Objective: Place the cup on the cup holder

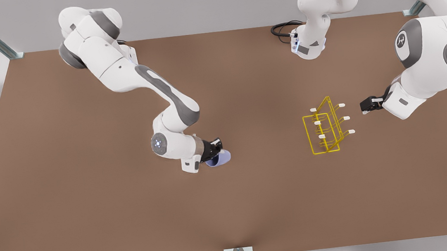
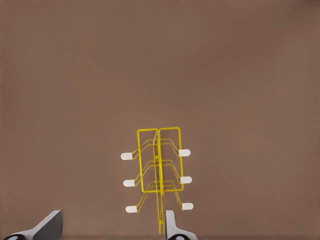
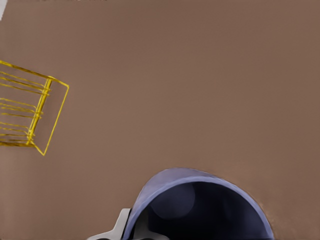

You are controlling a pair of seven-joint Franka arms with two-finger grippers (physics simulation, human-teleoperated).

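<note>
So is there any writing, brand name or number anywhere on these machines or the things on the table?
No readable words or numbers.
Round white emblem on the arm at the front view's right: a logo mark, too small to read.
The cup, the cup holder and the table carry no text.

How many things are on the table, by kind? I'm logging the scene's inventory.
Cups: 1, the cup, at the right hand, which is on the front view's left.
Racks: 1, the yellow rack, beside the open left hand.
White-capped prongs on the rack: 6.
Total: 2 things on the table.
</note>
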